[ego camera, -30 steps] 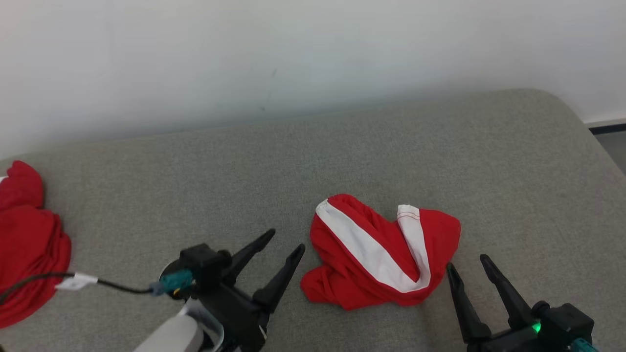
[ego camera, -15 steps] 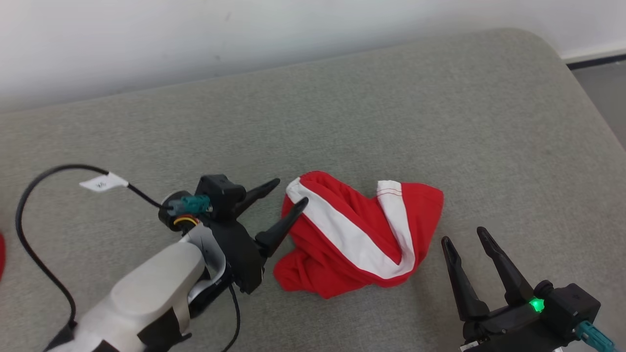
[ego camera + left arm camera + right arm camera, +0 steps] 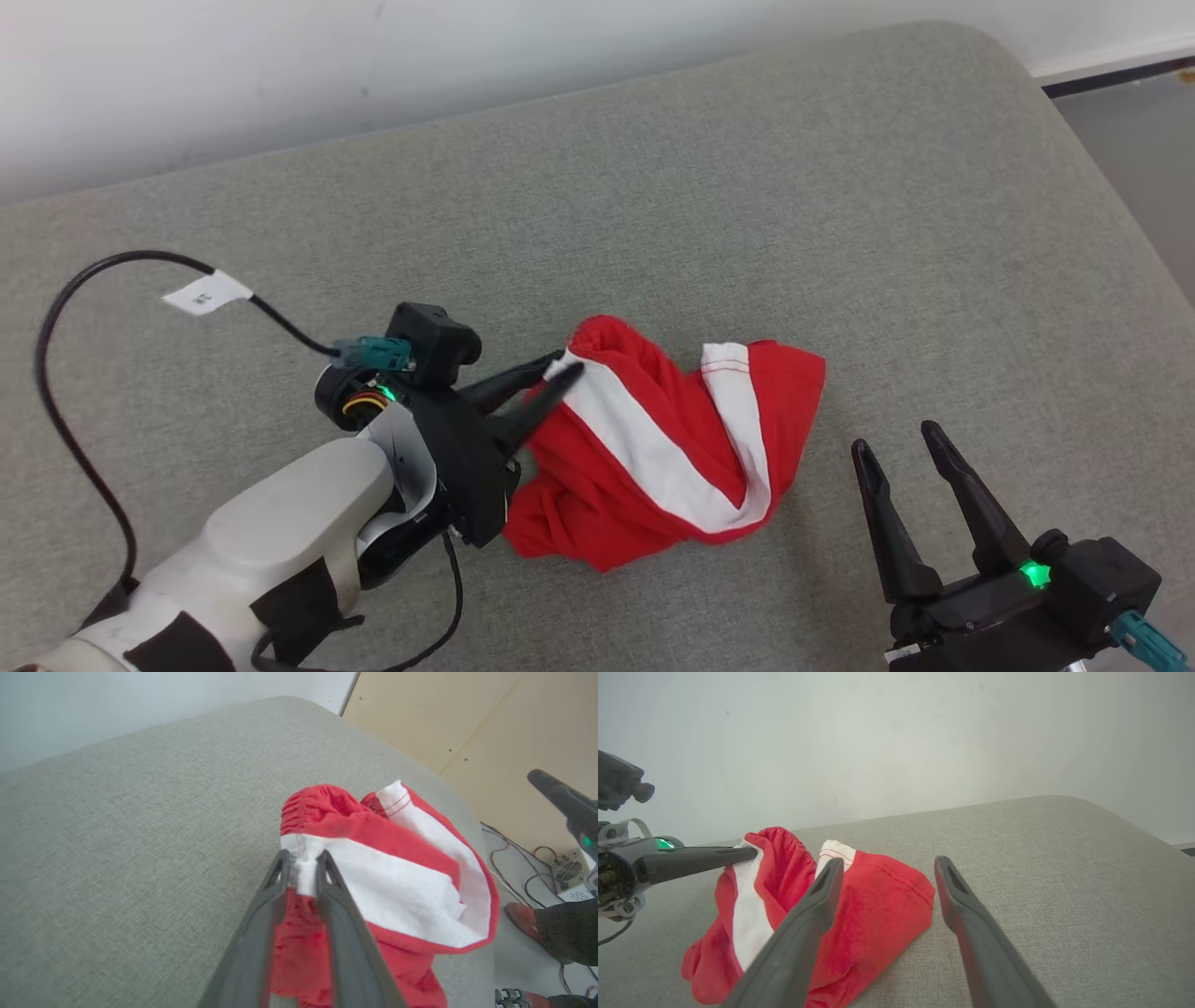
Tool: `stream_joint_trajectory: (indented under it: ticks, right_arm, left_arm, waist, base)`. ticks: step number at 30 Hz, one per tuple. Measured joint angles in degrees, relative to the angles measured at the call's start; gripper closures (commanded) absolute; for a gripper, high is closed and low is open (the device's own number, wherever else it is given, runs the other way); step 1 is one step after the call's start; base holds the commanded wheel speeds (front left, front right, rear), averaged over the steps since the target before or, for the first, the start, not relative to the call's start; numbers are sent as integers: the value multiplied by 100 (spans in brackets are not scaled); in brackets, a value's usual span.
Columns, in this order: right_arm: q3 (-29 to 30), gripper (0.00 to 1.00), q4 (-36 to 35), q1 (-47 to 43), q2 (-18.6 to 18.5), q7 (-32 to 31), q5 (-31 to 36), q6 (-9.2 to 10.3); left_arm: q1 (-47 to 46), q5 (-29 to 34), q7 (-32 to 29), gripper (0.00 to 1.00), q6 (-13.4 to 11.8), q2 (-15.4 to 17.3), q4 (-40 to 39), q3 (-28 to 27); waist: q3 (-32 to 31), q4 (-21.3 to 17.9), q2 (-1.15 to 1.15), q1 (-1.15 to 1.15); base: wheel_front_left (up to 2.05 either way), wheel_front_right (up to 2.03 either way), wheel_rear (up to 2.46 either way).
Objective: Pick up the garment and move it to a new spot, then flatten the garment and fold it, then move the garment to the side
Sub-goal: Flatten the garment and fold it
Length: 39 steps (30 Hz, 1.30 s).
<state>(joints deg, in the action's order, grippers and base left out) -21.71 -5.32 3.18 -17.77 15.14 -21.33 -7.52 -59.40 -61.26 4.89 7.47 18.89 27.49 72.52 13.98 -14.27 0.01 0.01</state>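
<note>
The head view looks down from above the near side of the grey padded surface [image 3: 747, 187], facing the far wall [image 3: 280, 75], from well back; it takes in the garment [image 3: 653, 457], the left gripper [image 3: 560, 366] and the right gripper [image 3: 894, 439]; the left wrist view sits very close to the garment, looking along its own fingers toward the surface's right end and the floor [image 3: 518, 970] beyond; the right wrist view lies low at the near right, facing the far wall, less close to the garment; all three share the garment and the surface around it; each wrist view catches the other arm's gripper at its edge.
</note>
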Motion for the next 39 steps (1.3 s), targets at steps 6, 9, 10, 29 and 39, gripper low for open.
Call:
stream_joint_trajectory:
  ticks: [6,9,10,29,39]
  right_arm:
    - [120,0,-85,-53,-5,0,21,0]
    - [158,0,-113,-156,-20,0,36,0]
    - [158,0,-109,-180,-21,0,37,0]
    - [-1446,0,861,1761,-1849,-1313,-2038,1]
    - [-1522,0,623,1382,-2386,-1840,-2540,1]
  left_arm:
    - [199,357,799,100,-70,349,-209,3]
    - [541,699,971,100,-438,502,-597,-170]
    - [667,791,983,100,-580,561,-772,-274]
    - [3496,2068,1004,100,-1002,614,-2800,-2104]
    - [3516,2215,1004,100,-847,250,-2475,-2283]
  waist:
    - [-58,179,0,-1]
    - [-98,330,-1,-1]
    - [-114,385,0,-1]
    - [-454,1386,-1,-1]
    - [-420,1684,-1,-1]
  base:
    - [0,0,0]
    - [0,0,0]
    - [0,0,0]
    - [0,0,0]
    - [0,0,0]
